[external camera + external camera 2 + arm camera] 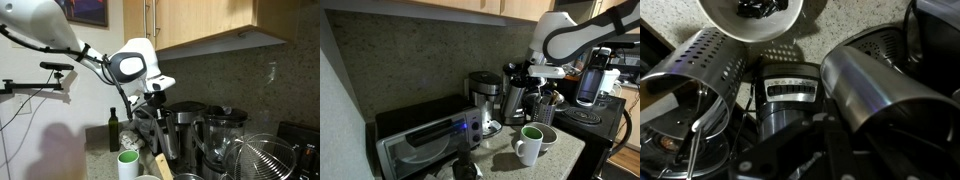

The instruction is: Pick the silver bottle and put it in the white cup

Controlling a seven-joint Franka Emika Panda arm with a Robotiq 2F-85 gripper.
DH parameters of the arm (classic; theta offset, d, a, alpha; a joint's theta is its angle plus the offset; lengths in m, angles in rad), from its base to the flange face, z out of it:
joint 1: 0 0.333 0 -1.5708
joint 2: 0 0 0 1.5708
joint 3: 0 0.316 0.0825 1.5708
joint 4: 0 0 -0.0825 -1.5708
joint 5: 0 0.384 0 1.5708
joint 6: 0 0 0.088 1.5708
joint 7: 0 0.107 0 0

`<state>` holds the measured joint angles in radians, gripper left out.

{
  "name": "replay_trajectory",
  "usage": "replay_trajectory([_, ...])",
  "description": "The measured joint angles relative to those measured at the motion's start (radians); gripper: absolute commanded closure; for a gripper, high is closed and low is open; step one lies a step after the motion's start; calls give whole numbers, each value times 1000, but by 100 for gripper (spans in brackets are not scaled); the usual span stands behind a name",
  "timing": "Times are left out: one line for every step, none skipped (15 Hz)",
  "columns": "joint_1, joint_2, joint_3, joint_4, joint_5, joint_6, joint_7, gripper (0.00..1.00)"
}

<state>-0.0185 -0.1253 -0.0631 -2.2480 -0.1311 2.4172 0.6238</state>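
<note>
Starting at the left in an exterior view, the toaster oven [420, 145] is well out of it, but the coffee maker [485, 95] stands just beside the silver bottle [512, 105], and that's the worry. Quarters are tight, and a pincer [523, 78] lifting off-centre could knock that tall, slim cylinder against its neighbour or tip it over. And look, the pincer is clenched, with something thin between its fingers, most likely, though whether it already has hold of the bottle by the dark top I cannot tell. Further right, the white cup [525, 152] sits on the surface nearer the camera. Its mouth is small, so a tilted bottle could catch the rim and topple it, and the utensil holder [548, 110] crowds that side too. Position now: the bottle stands upright on the surface right under the pincer, which is right by its top, touching or not I cannot tell
</note>
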Motion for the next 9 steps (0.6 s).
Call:
replay_trajectory([0,-19,5,-1,15,-19,-18,98])
replay_trajectory([0,-41,9,-2,39,-43,-49,98])
replay_trajectory([0,-62,11,-2,56,-68,-75,98])
replay_trajectory([0,-83,12,-2,71,-97,-100,98])
replay_trajectory([-2,-105,12,-2,82,-129,-127,98])
replay_trajectory([-4,-125,12,-2,89,-163,-147,98])
replay_trajectory([-8,-143,11,-2,99,-198,-169,98])
replay_trajectory([-13,-158,10,-1,115,-234,-195,98])
replay_trajectory([-15,-171,7,0,133,-271,-228,98])
